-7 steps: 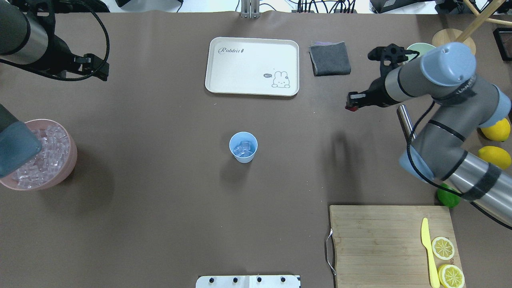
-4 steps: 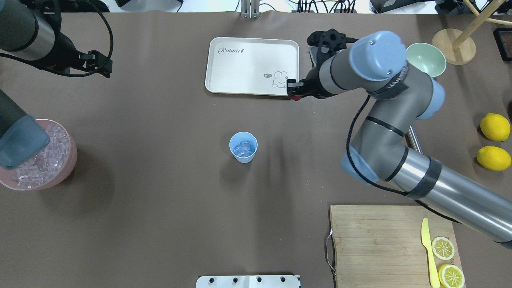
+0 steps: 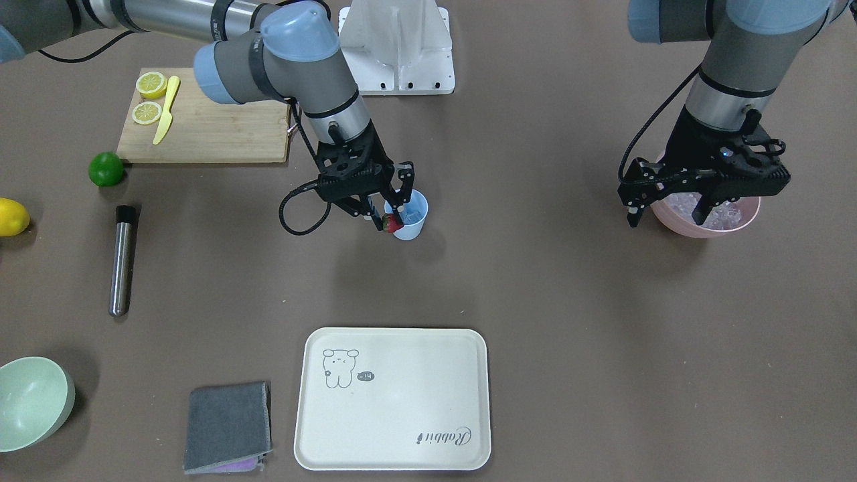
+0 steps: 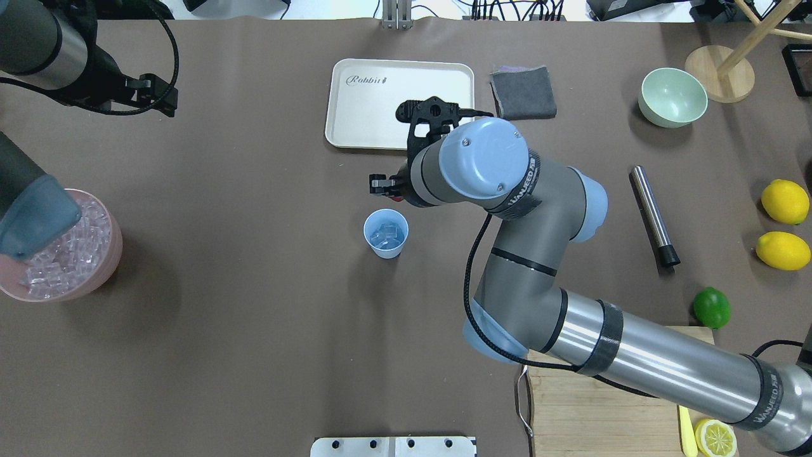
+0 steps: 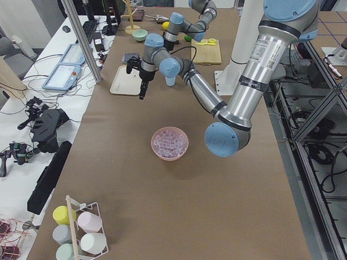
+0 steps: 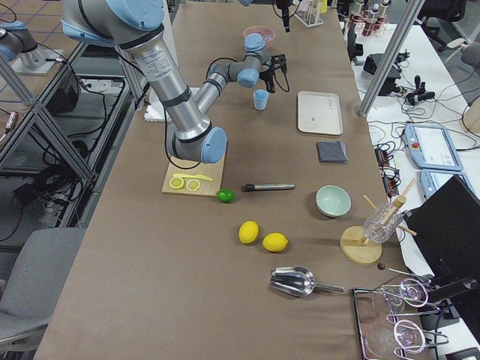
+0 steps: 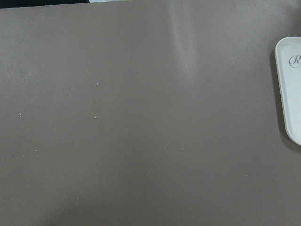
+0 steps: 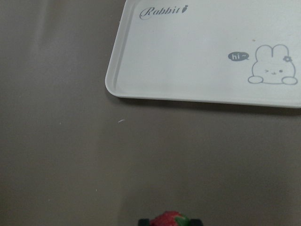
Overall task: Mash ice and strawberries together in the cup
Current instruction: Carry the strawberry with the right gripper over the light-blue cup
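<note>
The cup [image 4: 386, 233] sat upright mid-table with a few cubes of ice [image 4: 387, 237] in the bottom. The strawberry [image 3: 389, 222] wasn't in yet. The right gripper [image 3: 391, 215] had it clamped between its fingertips, just off the cup's rim on the tray [image 4: 355, 130] side, and I couldn't tell from my feeds how high above the rim it was.

My take on doing this bit right: centre the berry over the opening before letting go. Keep the fingers clear of the rim, since a light plastic cup probably tips easily. Release low so the berry doesn't bounce off the ice.

The left gripper [image 3: 666, 215] hung over bare table beside the pink bowl [image 3: 751, 213], fingers spread apart and holding nothing. The metal muddler [image 4: 653, 216] lay well off to the right, for the mashing.
</note>
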Action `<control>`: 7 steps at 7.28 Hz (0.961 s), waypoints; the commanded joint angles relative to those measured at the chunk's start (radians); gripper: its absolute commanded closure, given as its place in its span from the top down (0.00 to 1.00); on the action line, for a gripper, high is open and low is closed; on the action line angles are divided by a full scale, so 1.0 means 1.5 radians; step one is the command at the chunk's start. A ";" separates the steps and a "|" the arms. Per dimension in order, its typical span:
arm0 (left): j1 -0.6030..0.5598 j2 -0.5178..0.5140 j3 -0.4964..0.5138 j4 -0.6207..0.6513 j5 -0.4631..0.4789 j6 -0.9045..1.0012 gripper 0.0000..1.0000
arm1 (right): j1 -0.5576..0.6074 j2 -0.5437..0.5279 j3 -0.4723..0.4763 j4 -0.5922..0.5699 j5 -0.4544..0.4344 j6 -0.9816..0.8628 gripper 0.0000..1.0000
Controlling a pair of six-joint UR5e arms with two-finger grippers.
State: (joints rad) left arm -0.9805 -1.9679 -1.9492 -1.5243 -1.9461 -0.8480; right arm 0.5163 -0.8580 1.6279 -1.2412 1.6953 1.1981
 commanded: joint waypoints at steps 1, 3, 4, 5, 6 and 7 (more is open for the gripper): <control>-0.002 0.000 0.002 0.000 0.000 0.000 0.97 | -0.025 0.004 -0.019 0.000 -0.021 0.000 0.00; -0.006 0.000 0.007 0.000 0.000 0.002 0.97 | -0.032 0.006 -0.019 -0.002 -0.021 0.001 0.00; -0.006 -0.001 0.011 0.000 0.000 0.003 0.97 | -0.035 0.007 -0.019 -0.002 -0.021 0.001 0.00; -0.006 -0.003 0.014 -0.006 0.000 0.002 0.97 | -0.035 0.005 -0.020 -0.004 -0.021 0.002 0.79; -0.006 -0.005 0.018 -0.011 0.000 0.002 0.97 | -0.039 0.002 -0.017 -0.003 -0.022 0.002 1.00; -0.006 -0.005 0.019 -0.011 0.000 0.002 0.97 | -0.039 -0.002 -0.017 -0.003 -0.022 0.002 1.00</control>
State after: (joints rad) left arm -0.9893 -1.9743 -1.9248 -1.5369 -1.9466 -0.8451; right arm 0.4595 -0.8540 1.6015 -1.2457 1.6634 1.2009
